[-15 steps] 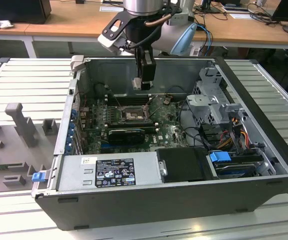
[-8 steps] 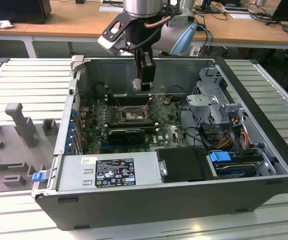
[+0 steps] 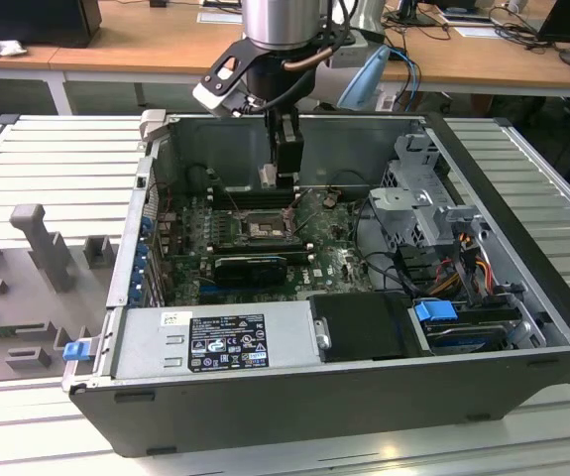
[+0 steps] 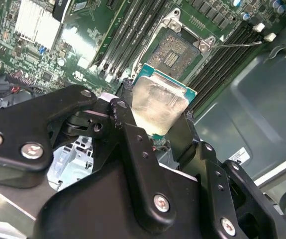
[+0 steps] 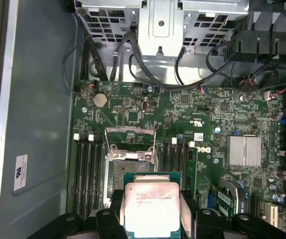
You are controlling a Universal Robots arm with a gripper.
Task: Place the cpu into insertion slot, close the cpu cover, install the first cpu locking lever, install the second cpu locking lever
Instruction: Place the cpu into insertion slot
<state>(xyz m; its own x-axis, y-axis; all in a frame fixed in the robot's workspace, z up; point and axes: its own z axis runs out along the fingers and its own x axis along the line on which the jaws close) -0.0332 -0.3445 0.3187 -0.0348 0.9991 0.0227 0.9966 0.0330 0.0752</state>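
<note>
The gripper (image 4: 157, 115) pinches the cpu (image 4: 163, 97) by its sides, up in the air near the open insertion slot (image 4: 175, 52)

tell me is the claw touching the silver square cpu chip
Touching. In the second wrist view the black claw grips the silver-faced square cpu chip, clamped against two of its opposite edges.

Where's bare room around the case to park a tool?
Bare: slatted table on the exterior view's right of the computer case, and the strip before it. Crowded: grey fixtures on that view's left; inside, cables and the gripper holding the cpu.
</note>
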